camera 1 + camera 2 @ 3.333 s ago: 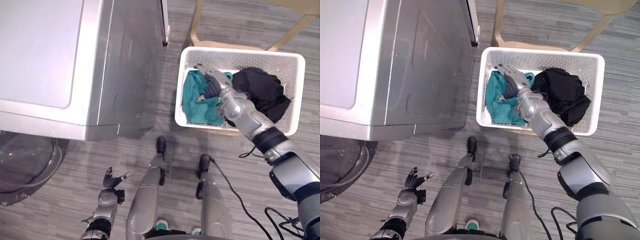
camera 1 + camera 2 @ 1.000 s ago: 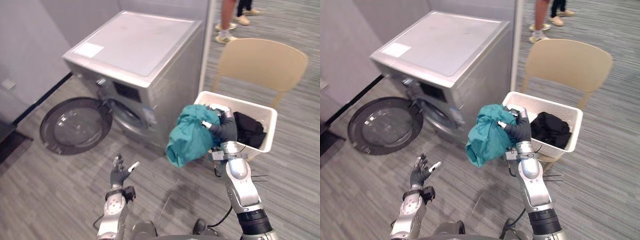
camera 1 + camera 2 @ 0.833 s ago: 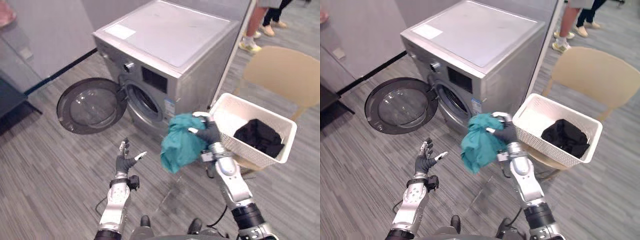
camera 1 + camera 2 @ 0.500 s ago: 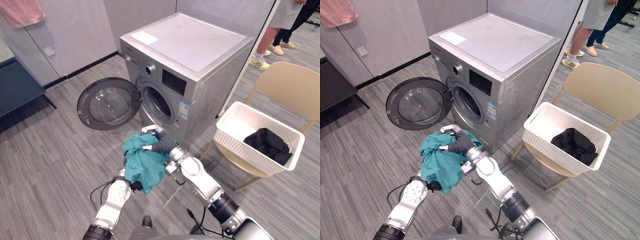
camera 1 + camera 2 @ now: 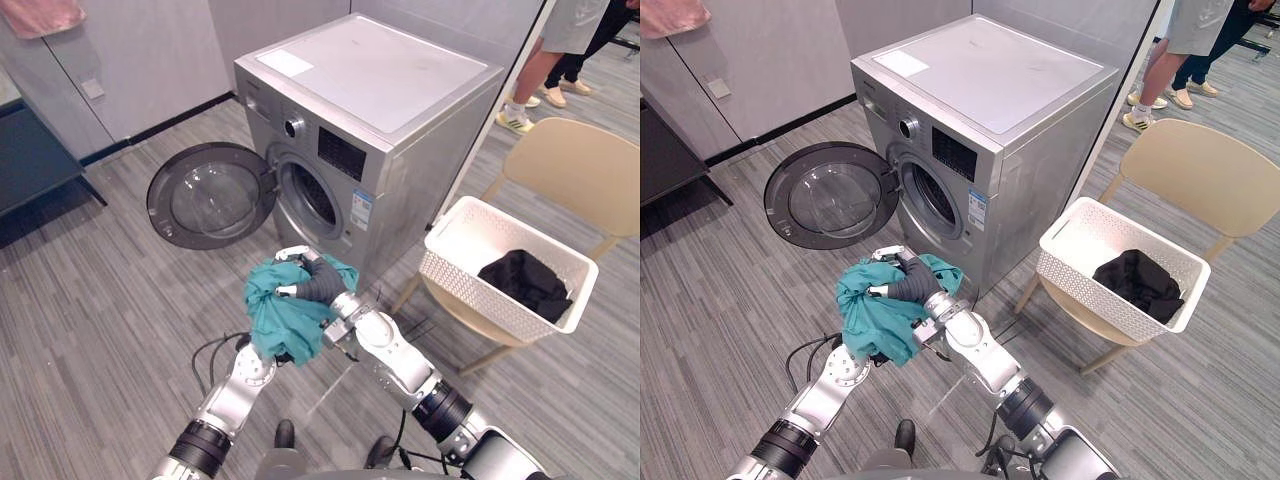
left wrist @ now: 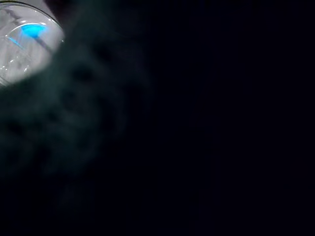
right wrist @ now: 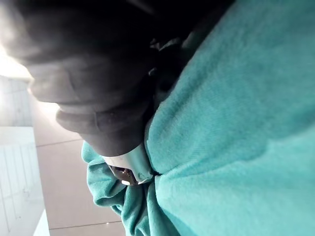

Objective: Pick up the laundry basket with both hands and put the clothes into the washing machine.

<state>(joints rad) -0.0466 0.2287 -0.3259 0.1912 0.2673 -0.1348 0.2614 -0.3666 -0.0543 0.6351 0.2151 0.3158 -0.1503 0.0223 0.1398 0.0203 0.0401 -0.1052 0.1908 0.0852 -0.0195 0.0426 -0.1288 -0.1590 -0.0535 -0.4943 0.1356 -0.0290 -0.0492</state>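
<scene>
Clutching a bunched teal garment (image 5: 285, 320), the right hand (image 5: 318, 283) hangs low in front of the washing machine (image 5: 400, 90). Its fingers are curled tight into the top of the cloth, and the rest of the garment droops below the hand. The right wrist view shows the same teal fabric pressed against the hand's dark cover.

The left arm (image 5: 235, 385) reaches up from below into the underside of the bundle. The left hand is buried in the cloth, so I cannot tell how its fingers are set.

The round door (image 5: 210, 197) is swung wide open to the robot's left, and the drum opening (image 5: 318, 200) lies just beyond the garment.

The white laundry basket (image 5: 450, 275) sits on a tan chair (image 5: 585, 170) to the right of the machine, well apart from both hands. A black garment (image 5: 525, 283) lies inside it.

A person (image 5: 560, 40) stands beyond the chair; legs and shoes are visible.
</scene>
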